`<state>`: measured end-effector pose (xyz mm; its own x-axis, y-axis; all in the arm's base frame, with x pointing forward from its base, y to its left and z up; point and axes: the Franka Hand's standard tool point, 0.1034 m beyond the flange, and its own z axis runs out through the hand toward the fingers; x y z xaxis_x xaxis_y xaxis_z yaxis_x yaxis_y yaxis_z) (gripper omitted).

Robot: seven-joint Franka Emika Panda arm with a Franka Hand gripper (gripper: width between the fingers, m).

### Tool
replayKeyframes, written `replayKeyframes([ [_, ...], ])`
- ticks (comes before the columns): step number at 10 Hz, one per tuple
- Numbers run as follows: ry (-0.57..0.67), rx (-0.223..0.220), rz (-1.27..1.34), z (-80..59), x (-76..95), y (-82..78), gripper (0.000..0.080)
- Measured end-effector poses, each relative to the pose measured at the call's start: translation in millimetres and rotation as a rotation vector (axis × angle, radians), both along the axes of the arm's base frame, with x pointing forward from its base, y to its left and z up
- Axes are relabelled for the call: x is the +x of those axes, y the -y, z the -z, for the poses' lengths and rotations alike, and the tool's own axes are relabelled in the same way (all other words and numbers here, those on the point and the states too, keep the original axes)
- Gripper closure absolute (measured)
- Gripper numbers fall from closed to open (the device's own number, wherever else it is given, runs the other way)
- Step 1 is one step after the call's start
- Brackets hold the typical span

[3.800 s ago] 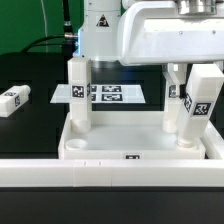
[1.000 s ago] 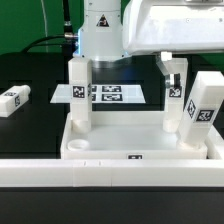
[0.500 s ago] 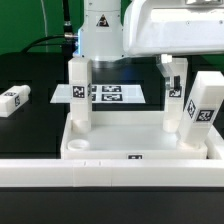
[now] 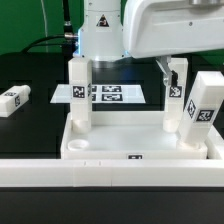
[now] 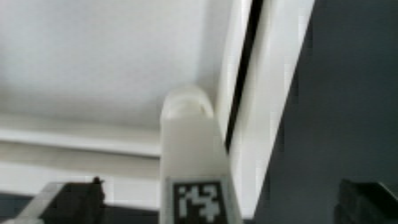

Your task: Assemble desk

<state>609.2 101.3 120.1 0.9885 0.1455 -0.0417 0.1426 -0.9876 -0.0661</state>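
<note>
1. The gripper [image 4: 175, 70] is spread open, its fingers [image 5: 68, 203] on either side of an upright leg [image 4: 175, 108] and clear of it.
2. That leg stands in the tabletop [image 4: 120, 148], at its rear corner on the exterior view's right, by the worktop's [image 4: 30, 130] front edge.

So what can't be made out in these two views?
- Exterior view: the arm's white housing hides the tool above its fingers.
- Exterior view: the loose leg is cut off by that view's left edge.
- Exterior view: the marker board tags are too small to read.
- Wrist view: blurred throughout; the tag on the leg between the fingers is cut off by the picture's edge.
</note>
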Motion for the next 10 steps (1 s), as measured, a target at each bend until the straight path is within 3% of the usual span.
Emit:
replayKeyframes([
  [3, -0.017, -0.003, 0.010, 2.9, 8.5, 4.7, 0.0151],
  [5, -0.021, -0.001, 0.034, -8.3, 26.6, 1.6, 0.0151],
  [10, -0.026, -0.004, 0.035, -2.6, 26.0, 2.7, 0.0151],
])
